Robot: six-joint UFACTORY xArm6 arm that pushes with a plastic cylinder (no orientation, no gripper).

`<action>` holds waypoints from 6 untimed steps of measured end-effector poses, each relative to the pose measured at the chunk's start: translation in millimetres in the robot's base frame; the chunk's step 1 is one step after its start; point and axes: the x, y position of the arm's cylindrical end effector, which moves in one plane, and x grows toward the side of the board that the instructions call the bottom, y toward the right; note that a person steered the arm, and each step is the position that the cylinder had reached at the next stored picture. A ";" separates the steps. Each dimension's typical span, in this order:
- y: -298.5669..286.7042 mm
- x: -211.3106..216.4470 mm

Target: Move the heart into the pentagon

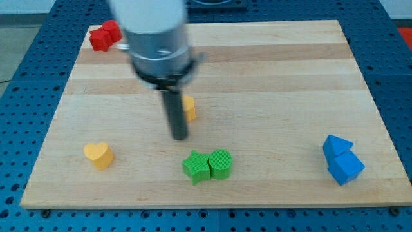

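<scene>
The yellow heart [98, 154] lies at the lower left of the wooden board [277, 71]. A yellow block [189, 107], the pentagon by its colour and partly hidden behind the rod, sits near the middle. My tip [179, 136] is just below and left of this yellow block and far to the right of the heart. The arm's grey body hangs above it, blurred.
A green star [196, 167] and a green round block [219, 163] touch each other just below my tip. Two blue blocks [342, 160] sit at the lower right. A red block [105, 35] lies at the top left corner.
</scene>
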 end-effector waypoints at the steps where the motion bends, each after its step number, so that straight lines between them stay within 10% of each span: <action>1: 52.2 -23.2; 6: -74.4 -82.1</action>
